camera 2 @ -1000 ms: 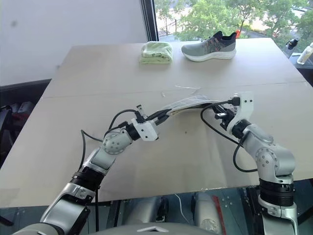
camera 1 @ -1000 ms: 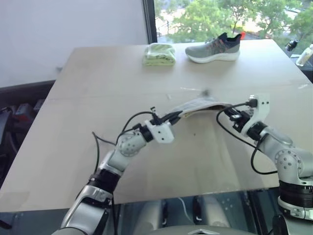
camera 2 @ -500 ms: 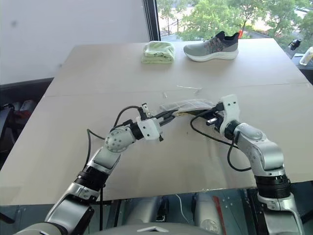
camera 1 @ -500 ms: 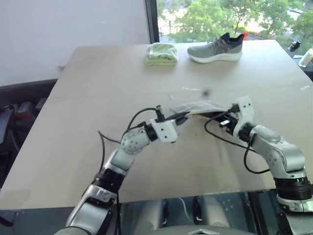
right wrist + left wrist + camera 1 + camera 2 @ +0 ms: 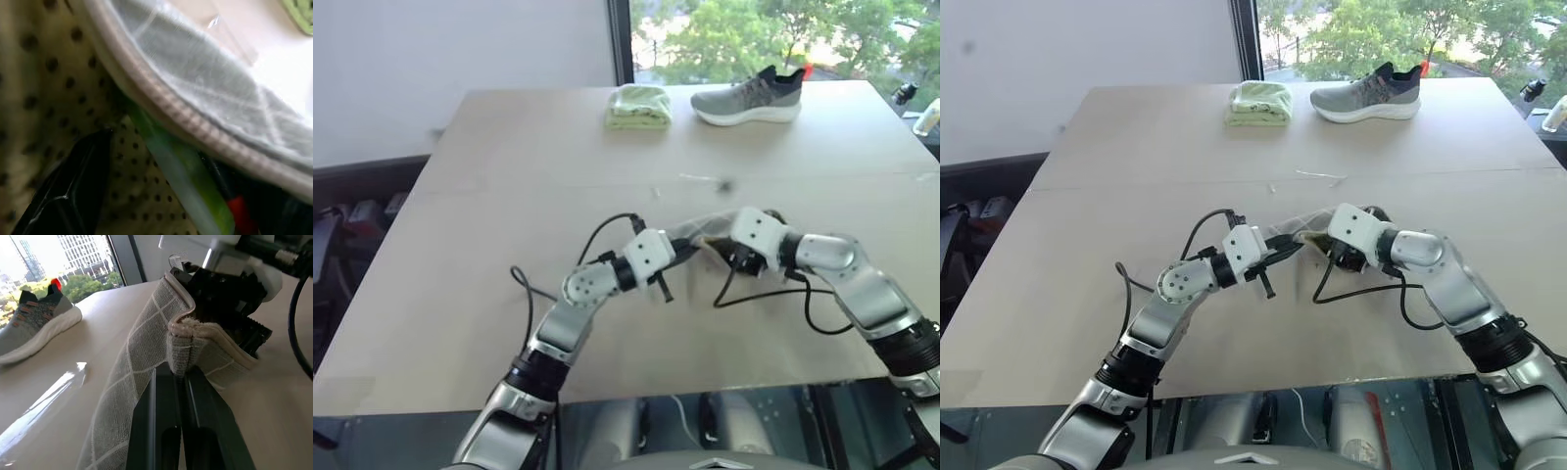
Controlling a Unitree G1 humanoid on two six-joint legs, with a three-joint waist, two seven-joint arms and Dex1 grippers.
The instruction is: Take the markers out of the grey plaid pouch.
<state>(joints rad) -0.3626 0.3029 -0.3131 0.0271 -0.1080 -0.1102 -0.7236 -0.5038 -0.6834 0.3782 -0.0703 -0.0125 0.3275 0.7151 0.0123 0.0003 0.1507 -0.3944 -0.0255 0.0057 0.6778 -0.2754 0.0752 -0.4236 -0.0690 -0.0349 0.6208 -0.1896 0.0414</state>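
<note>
Presently the grey plaid pouch (image 5: 146, 352) hangs above the table (image 5: 509, 176) near its middle, its zipper rim pinched tight between the closed fingers of the left gripper (image 5: 179, 377). Judged from the hold, this grip keeps the mouth lifted and presented toward the right arm.

The right gripper (image 5: 1324, 247) sits at the pouch mouth, at about 3 o'clock from the left one. One of its fingers (image 5: 63, 191) is already inside against the dotted lining; whether its jaws stand wide or narrow cannot be told from the frames. The yellow-green highlighter (image 5: 181, 171) lies in the pouch along the zipper seam, with a red-tipped dark marker (image 5: 234, 205) just beside it. Neither is gripped.

Clearance: the rim crowds the markers closely, so entry room looks tight. Outside, bare table lies on all sides of the pouch. The folded green cloth (image 5: 635, 106) and grey shoe (image 5: 747, 96) sit well apart at 12 o'clock, by the far edge.
</note>
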